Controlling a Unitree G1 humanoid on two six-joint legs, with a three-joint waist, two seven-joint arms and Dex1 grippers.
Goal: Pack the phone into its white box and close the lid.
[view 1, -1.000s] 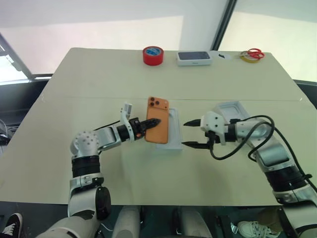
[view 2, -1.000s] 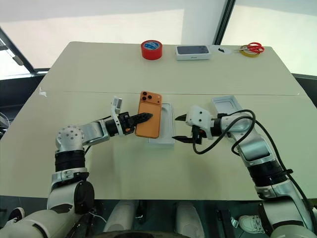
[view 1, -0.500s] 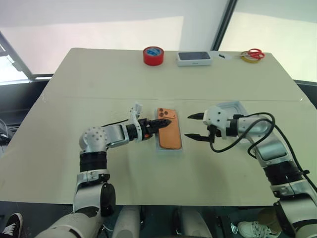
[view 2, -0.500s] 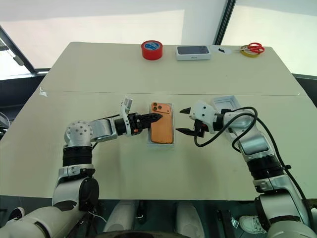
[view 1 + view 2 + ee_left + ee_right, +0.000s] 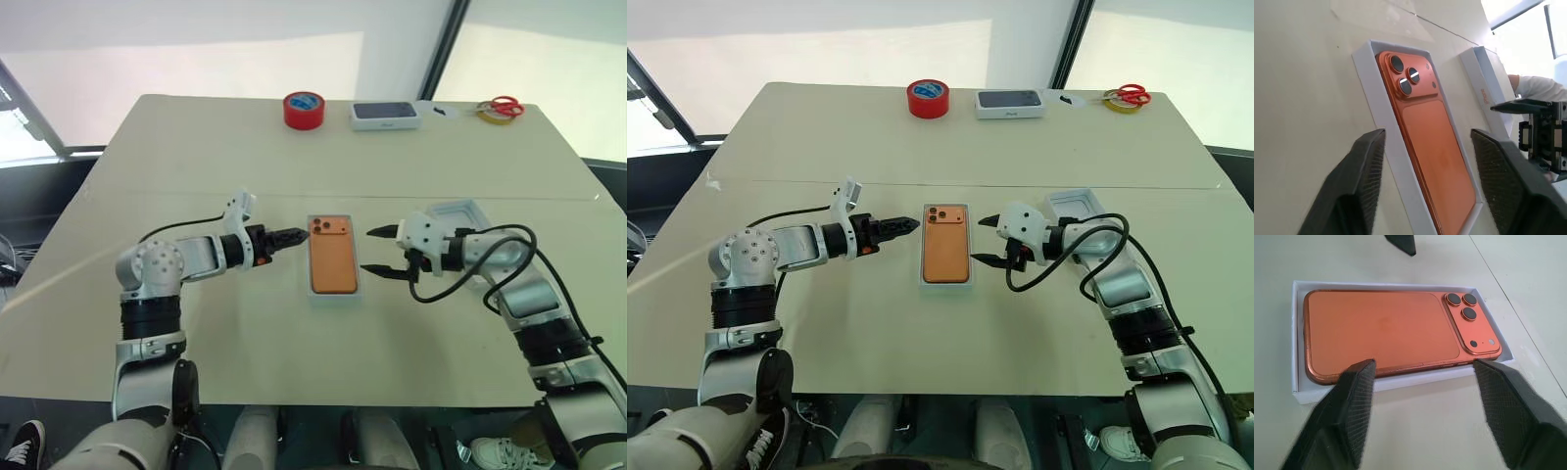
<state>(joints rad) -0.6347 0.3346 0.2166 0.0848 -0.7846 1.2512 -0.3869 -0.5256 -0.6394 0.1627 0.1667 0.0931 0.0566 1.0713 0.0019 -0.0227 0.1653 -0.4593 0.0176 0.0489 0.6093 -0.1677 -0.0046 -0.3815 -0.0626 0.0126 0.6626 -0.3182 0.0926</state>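
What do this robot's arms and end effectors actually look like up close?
Both arms are silver-grey metal with black joint bands and round shoulder housings. Each ends in a white wrist block; the left end effector and right end effector each have two pointed black fingers with textured pads. Loose black cables loop along both forearms.

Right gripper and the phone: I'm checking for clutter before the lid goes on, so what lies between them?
Nothing but bare table: in the left eye view the right gripper hangs open beside the white box holding the phone.
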